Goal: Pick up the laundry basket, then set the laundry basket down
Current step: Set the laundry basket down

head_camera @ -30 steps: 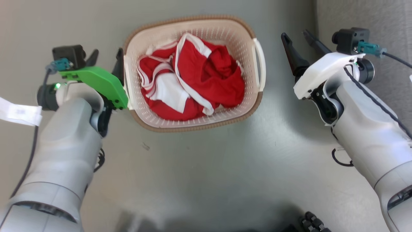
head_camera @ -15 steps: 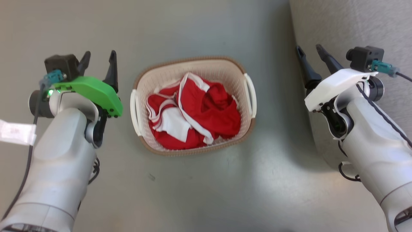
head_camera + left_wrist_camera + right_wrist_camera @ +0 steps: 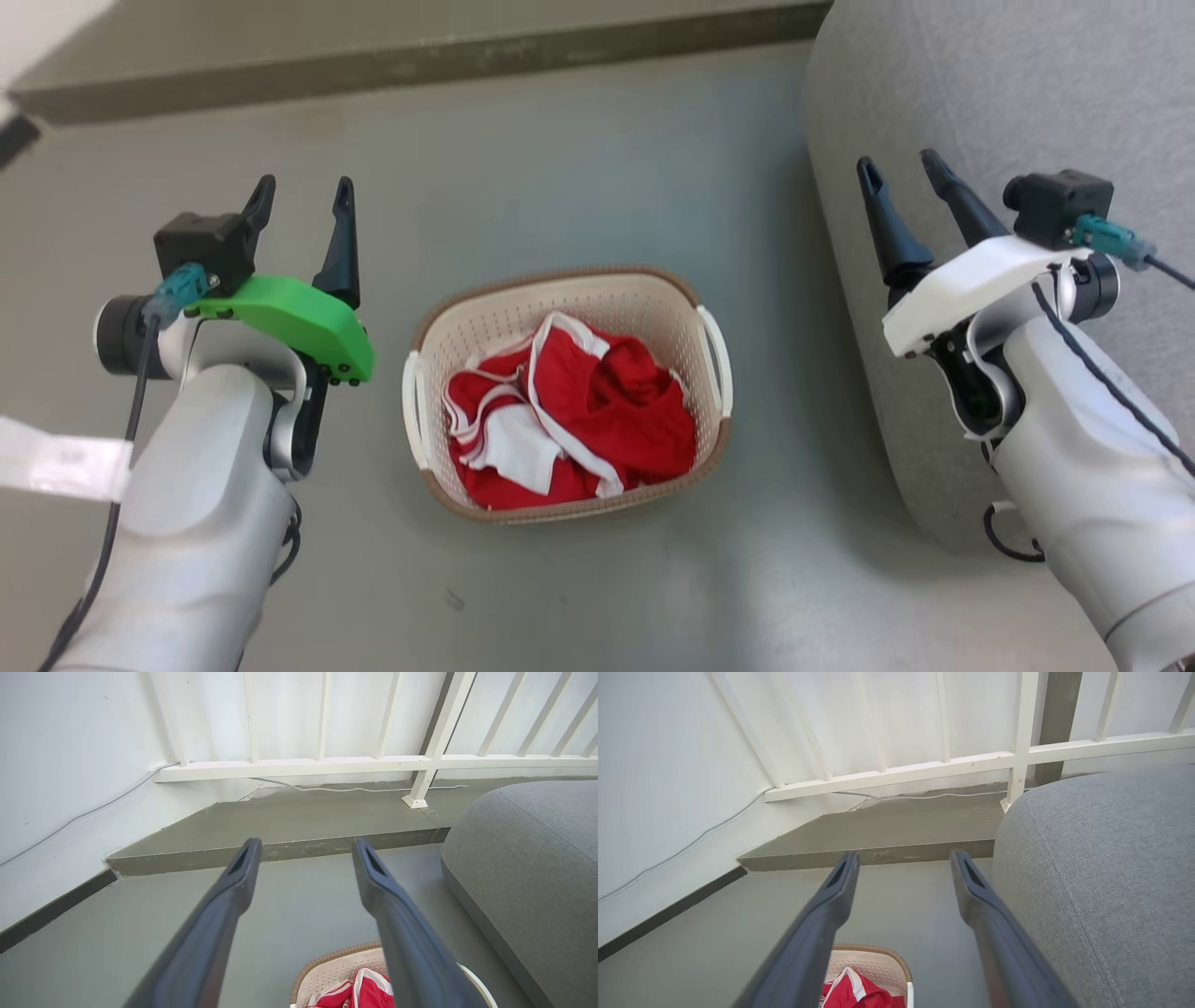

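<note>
1 wide grey floor (image 3: 597,159) runs to a raised concrete step (image 3: 420,61) below a white railing (image 3: 373,760). Next in bulk, a grey fabric cushion (image 3: 980,112) sits at the robot's right. The laundry basket (image 3: 569,308) stands upright on the floor between the 2 arms, near the cushion but apart from it, with red-and-white clothing (image 3: 597,420) heaped inside. The left gripper (image 3: 304,191) hovers left of the basket, fingers spread and empty, touching nothing. The right gripper (image 3: 899,168) hangs over the cushion's edge, likewise spread wide with nothing between its fingers.
</note>
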